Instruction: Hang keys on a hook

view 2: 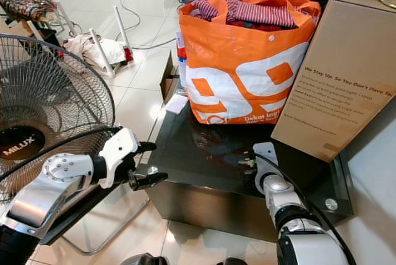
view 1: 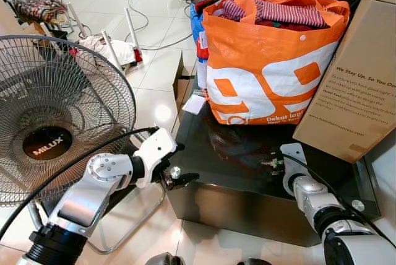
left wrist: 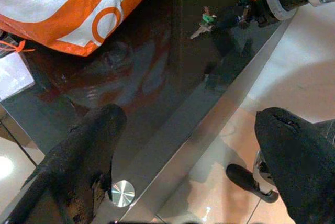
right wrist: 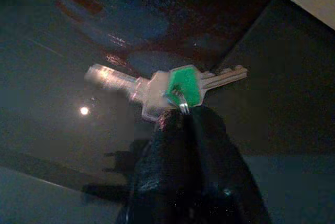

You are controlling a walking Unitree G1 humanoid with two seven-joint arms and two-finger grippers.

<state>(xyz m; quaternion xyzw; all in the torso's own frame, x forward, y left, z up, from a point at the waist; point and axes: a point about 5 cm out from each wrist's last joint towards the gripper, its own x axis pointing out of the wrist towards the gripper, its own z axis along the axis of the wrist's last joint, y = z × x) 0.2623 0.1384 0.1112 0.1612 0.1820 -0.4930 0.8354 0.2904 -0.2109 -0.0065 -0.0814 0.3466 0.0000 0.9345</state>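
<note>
A small bunch of keys (right wrist: 172,90), one with a green head, hangs at the dark glass table top (view 1: 235,166) near its front right. My right gripper (right wrist: 180,116) is shut on the key ring, its black fingers pressed together right behind the keys. From the left wrist view the keys (left wrist: 207,22) sit at the tip of that gripper. Whether the keys touch the glass I cannot tell. My left gripper (view 1: 179,175) is open and holds nothing, level with the table's front left corner, its fingers (left wrist: 89,156) spread wide.
An orange shopping bag (view 1: 266,60) full of clothes stands at the back of the table. A tall cardboard box (view 1: 359,79) leans at the right. A standing fan (view 1: 55,110) is close on my left. Cables and clutter lie on the tiled floor (view 1: 154,5).
</note>
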